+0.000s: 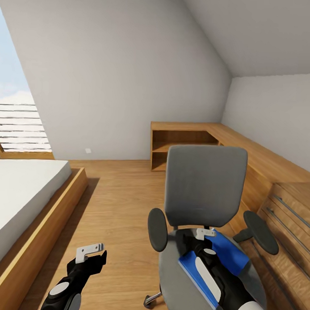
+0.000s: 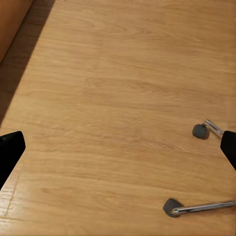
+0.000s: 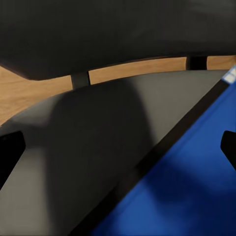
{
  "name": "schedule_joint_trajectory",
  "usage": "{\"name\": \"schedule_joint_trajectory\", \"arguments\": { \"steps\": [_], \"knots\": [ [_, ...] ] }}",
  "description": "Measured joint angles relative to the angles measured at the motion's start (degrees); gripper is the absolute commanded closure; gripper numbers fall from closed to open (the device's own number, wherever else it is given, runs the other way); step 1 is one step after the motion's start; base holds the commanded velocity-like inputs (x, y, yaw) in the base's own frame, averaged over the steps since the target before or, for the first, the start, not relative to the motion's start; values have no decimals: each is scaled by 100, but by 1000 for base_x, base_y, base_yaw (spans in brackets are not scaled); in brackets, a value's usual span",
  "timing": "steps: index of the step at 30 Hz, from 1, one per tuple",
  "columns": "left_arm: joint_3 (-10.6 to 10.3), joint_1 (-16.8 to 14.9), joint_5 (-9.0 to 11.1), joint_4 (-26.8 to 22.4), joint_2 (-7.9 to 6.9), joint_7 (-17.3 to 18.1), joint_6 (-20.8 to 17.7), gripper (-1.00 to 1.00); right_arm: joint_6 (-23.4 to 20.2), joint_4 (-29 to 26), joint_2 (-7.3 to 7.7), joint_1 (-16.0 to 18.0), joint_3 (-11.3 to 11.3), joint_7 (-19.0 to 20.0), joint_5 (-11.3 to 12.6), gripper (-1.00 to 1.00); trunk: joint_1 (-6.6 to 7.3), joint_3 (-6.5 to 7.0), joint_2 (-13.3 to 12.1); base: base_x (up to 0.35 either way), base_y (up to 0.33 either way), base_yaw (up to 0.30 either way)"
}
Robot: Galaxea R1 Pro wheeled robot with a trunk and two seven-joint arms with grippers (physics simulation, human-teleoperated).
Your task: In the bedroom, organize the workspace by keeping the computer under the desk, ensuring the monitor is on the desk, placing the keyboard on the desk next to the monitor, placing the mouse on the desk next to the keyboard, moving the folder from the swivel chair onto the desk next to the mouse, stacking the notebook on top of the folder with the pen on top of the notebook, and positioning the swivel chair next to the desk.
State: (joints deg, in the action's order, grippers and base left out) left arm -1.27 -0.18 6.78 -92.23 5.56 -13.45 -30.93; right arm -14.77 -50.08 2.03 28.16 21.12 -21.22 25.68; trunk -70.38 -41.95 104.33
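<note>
Right gripper (image 1: 205, 232) sits low over the swivel chair (image 1: 203, 192) seat, above the blue folder (image 1: 229, 258) that lies flat on the seat toward its right side, one corner reaching near the seat's front edge. In the right wrist view the two fingertips (image 3: 10, 152) stand at opposite edges of the frame, jaws spread wide, nothing pinched; the folder (image 3: 191, 182) with its dark edge strip lies between and under them, grey seat beside it, seat back ahead. Contact with the folder: can't tell. Left gripper (image 1: 91, 253) hangs over bare wooden floor (image 1: 117, 207) left of the chair, holding nothing; in its wrist view the fingers (image 2: 10, 147) are spread apart too, with two chair casters (image 2: 200, 131) on metal legs on the floor (image 2: 113, 98) below. Bed (image 1: 24, 190) along the left, wooden counter (image 1: 244, 149) with drawers behind and right of the chair. No readable writing or labels anywhere.
</note>
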Motion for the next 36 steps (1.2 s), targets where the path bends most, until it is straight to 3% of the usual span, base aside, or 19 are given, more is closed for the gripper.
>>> {"name": "schedule_joint_trajectory", "arguments": {
  "steps": [4, 27, 36],
  "knots": [
    [1, 2, 1, -7, 5, -4, 11, -100, -22, 0, 0, 0, -5, -4, 0, -100, 0, 0, 0, 1, 0, 0],
    [-6, 2, 7, -20, 16, -19, 27, -100, -42, 0, 4, 0, -16, -12, 0, -100, -505, -413, 921, 0, 0, 0],
    [-7, -1, 6, -21, 16, -19, 27, -100, -42, 0, 5, 0, -17, -14, -1, -100, -505, -413, 923, 0, 0, 0]
  ]
}}
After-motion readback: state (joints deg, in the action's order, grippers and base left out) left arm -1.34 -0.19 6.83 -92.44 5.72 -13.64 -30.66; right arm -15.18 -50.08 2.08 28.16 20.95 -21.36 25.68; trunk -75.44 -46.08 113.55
